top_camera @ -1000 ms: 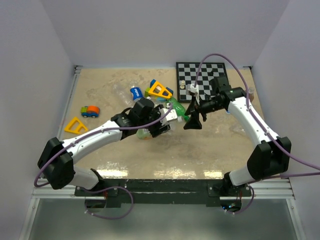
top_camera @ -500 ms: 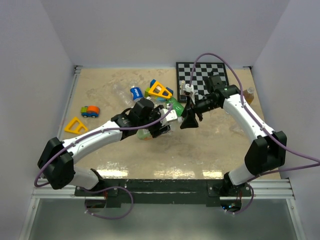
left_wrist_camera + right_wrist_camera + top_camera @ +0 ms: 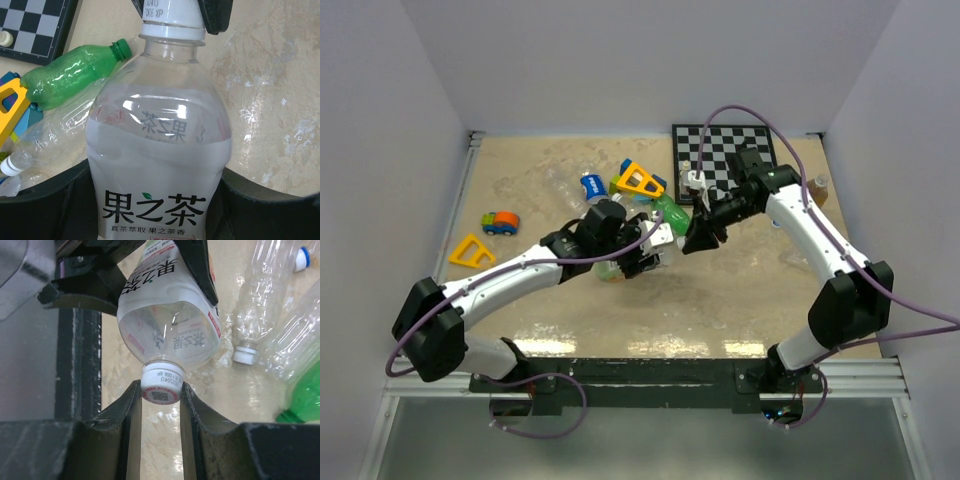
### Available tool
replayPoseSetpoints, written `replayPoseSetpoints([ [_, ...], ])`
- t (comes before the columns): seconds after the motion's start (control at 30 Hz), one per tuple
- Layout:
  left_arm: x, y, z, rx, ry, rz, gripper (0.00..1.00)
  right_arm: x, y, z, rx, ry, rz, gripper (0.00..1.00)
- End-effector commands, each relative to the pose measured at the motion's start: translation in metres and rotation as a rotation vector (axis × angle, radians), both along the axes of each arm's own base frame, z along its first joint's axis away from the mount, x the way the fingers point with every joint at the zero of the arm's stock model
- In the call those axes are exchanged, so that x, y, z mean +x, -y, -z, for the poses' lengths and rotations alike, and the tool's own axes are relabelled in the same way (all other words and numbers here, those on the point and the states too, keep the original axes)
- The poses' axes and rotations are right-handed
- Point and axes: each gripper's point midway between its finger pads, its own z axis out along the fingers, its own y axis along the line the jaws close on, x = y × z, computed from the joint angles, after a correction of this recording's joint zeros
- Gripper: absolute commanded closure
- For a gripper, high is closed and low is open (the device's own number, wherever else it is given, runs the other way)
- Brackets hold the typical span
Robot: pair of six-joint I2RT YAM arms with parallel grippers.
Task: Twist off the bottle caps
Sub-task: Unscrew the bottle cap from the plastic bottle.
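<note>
My left gripper (image 3: pixel 632 256) is shut on the body of a clear bottle (image 3: pixel 159 145) with a white label, held above the table. The fingers (image 3: pixel 250 205) of that gripper press on both sides of the bottle. Its white bottle cap (image 3: pixel 161 382) points toward my right gripper (image 3: pixel 160 391), which is shut on the cap with one finger on each side. In the left wrist view the cap (image 3: pixel 172 20) sits between the right gripper's dark fingertips. From above, the right gripper (image 3: pixel 697 238) meets the bottle (image 3: pixel 662 238) near the table's middle.
A green capped bottle (image 3: pixel 70 75) and clear empty bottles (image 3: pixel 260 300), one with a white cap (image 3: pixel 245 355), lie beside the held one. A chessboard (image 3: pixel 725 160) lies at the back right. An orange triangle toy (image 3: pixel 640 181), toy car (image 3: pixel 501 222) and yellow triangle (image 3: pixel 470 250) lie left.
My right gripper has moved left to the bottle's cap and closed on it. The left gripper has kept hold of the bottle in nearly the same place.
</note>
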Motion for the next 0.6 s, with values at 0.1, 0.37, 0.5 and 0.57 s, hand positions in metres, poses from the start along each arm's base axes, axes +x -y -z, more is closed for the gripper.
replayPoseSetpoints([
  [0.1,-0.045,0.015,-0.026,-0.124,-0.017,0.256,0.90,0.009,0.019,-0.038,-0.056,0.730,-0.359,1.00],
  [0.37,-0.045,0.016,-0.022,-0.122,-0.042,0.250,0.90,0.013,0.015,-0.044,-0.043,0.925,-0.416,1.00],
  [0.5,-0.039,0.015,-0.021,-0.114,-0.034,0.215,0.90,0.001,0.014,-0.041,0.000,0.838,-0.336,0.96],
  [0.57,-0.036,0.015,-0.021,-0.109,-0.031,0.198,0.90,-0.005,0.014,-0.039,0.010,0.778,-0.297,0.90],
])
